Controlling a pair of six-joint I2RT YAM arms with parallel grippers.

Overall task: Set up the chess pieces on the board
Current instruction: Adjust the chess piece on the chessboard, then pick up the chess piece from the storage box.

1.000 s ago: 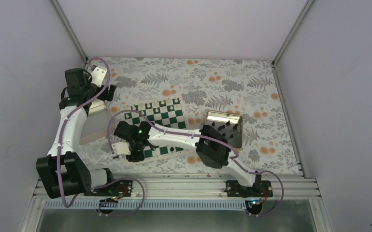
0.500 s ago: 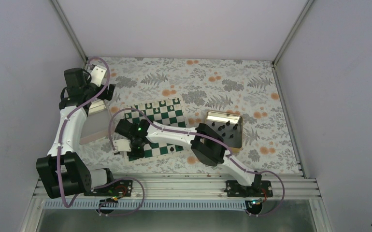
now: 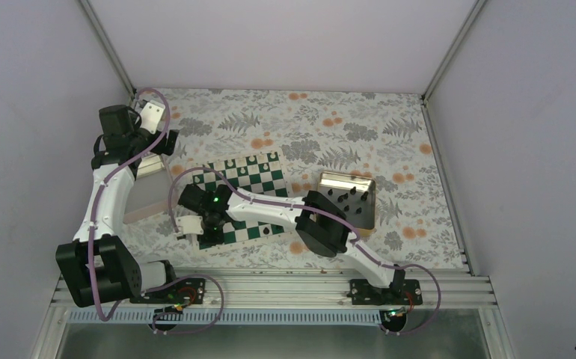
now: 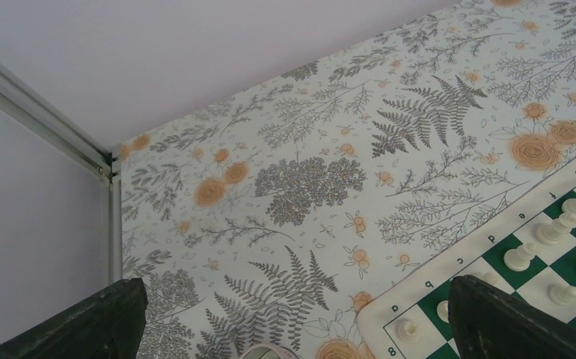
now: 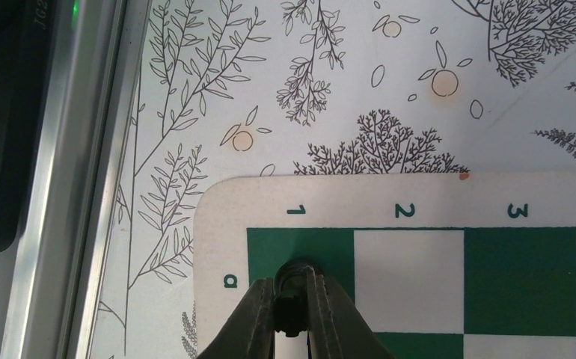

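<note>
The green and white board (image 3: pixel 249 196) lies mid-table. White figures stand along its far edge (image 3: pixel 241 164). My right gripper (image 3: pixel 209 238) is at the board's near-left corner. In the right wrist view it (image 5: pixel 294 290) is shut on a black chess piece (image 5: pixel 297 272), which is over the green square a1 of the board (image 5: pixel 420 196). I cannot tell whether the base touches the square. More black pieces (image 3: pixel 352 193) stand in the gold tray (image 3: pixel 345 176). My left gripper (image 3: pixel 167 142) is open and empty beyond the board's far-left corner (image 4: pixel 420 299), fingers (image 4: pixel 83 321) wide apart.
A pinkish-rimmed tray (image 3: pixel 147 199) sits left of the board under the left arm; its rim shows in the left wrist view (image 4: pixel 270 352). The right arm's elbow (image 3: pixel 324 230) hangs over the near edge of the gold tray. Metal rail (image 5: pixel 90 187) runs close to the board corner.
My right gripper moved slightly away from the rail with the black piece, over the near-left corner square, then held still. The left arm has not moved.
</note>
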